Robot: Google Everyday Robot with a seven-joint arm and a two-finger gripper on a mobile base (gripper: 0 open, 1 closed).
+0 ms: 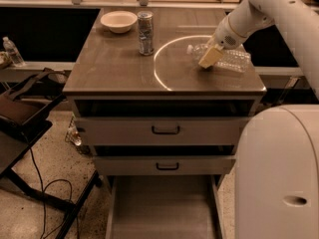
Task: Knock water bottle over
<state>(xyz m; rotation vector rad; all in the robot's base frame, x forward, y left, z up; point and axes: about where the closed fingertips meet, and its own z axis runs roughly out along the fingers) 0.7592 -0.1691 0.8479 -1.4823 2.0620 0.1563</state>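
The water bottle, clear ribbed plastic with a white cap pointing left, lies on its side on the right part of the tabletop. My gripper, with pale yellow fingers, is low over the bottle's neck end, in front of it and touching or nearly touching it. My white arm reaches down to it from the upper right.
A silver drink can stands upright at the table's middle back. A white bowl sits at the back left. Drawers are below the tabletop. A small clear bottle stands far left off the table. My white base fills the lower right.
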